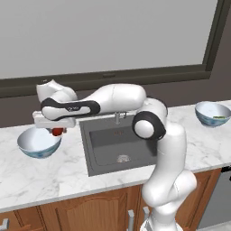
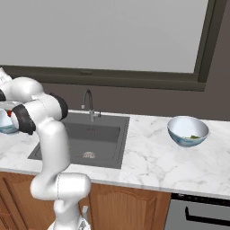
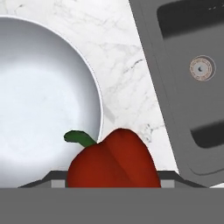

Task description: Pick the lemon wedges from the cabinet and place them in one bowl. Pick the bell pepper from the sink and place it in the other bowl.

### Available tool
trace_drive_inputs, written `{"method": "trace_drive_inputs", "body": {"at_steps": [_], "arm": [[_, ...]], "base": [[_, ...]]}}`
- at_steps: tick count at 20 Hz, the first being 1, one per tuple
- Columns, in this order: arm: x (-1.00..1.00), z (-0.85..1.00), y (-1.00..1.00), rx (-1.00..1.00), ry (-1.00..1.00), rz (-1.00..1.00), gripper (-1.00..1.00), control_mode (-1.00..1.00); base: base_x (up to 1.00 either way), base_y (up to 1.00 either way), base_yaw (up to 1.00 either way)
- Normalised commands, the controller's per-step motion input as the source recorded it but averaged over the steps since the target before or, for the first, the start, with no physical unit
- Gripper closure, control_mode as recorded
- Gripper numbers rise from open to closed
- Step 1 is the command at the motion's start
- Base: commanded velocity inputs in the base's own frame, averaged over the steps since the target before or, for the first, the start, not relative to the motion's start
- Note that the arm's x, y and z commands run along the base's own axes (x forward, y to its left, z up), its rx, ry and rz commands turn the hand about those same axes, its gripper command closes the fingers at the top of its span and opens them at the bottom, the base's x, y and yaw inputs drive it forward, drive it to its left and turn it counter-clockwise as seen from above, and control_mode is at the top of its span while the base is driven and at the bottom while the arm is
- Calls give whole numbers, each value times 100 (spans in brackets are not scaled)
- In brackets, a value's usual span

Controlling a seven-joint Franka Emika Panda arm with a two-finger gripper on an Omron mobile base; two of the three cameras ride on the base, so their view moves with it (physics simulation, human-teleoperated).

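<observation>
You have green bits in the right bowl [image 1: 212,113], likely the lemon wedges, and the claw [image 1: 57,131] holds the pepper [image 3: 113,161] at the left bowl's [image 1: 39,143] rim, not yet dropped.

The left base view looks forward and down from behind the arm's left side onto the counter [image 1: 54,176], taking in the sink [image 1: 118,143] at centre and a bowl at either end. The right base view faces the same way from behind the arm's right side, sharing the sink [image 2: 87,139], the window wall and the right-hand bowl [image 2: 187,130]. The hand view looks straight down at close range over the left bowl's rim [image 3: 94,94] and the sink's drain [image 3: 202,68].
</observation>
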Motion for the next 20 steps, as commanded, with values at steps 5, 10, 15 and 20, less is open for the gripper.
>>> {"method": "trace_drive_inputs", "body": {"at_steps": [5,10,15,20], "arm": [[16,-10,19,-2,-7,-3,100,-100],[16,-22,26,2,-1,-3,100,-100],[26,-6,30,0,0,-3,100,-100],[13,-16,21,0,0,-6,100,-100]], "base": [[0,0,0],[0,0,0],[0,0,0],[0,0,0]]}}
